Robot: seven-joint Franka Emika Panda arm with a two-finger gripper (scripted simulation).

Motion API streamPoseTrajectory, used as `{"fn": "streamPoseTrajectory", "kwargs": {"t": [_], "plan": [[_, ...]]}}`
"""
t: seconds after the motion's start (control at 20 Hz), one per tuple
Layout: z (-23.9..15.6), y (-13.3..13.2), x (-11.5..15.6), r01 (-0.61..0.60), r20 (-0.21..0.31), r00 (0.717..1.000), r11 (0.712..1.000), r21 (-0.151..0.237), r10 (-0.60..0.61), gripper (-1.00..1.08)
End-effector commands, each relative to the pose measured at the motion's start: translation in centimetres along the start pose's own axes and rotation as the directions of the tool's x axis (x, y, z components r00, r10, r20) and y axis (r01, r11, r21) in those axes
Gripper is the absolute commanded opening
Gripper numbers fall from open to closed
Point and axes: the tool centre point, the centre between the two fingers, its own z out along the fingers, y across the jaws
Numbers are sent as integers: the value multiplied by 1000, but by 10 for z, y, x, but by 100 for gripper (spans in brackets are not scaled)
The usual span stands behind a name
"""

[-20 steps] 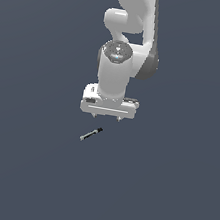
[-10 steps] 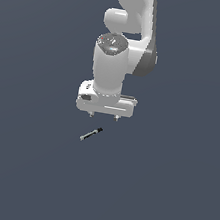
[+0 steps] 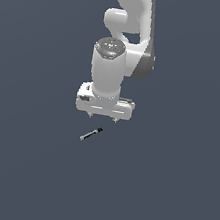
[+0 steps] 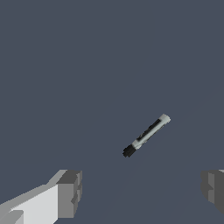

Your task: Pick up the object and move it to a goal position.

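Observation:
The object is a tiny thin stick with a grey shaft and a black end, lying flat on the dark grey floor. It also shows in the wrist view, lying at a slant. My gripper hangs above the floor, a little behind and above the stick, fingers pointing down. It is open and empty. In the wrist view the two fingertips stand far apart, and the stick lies ahead of the gap between them, apart from both.
The white arm rises behind the gripper. The plain dark grey floor spreads all around with nothing else on it.
The gripper has shifted slightly toward the exterior view's left and the wrist has turned a little. The stick has not moved.

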Motion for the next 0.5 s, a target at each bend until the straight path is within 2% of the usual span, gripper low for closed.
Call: {"fn": "streamPoseTrajectory", "kwargs": {"t": [0.0,0.25,0.45], "plan": [[6,2,0,-39,1,999,999,2,39,100],[22,8,1,-151,2,988,988,6,151,100],[39,14,2,-268,4,963,963,9,268,100]]}}
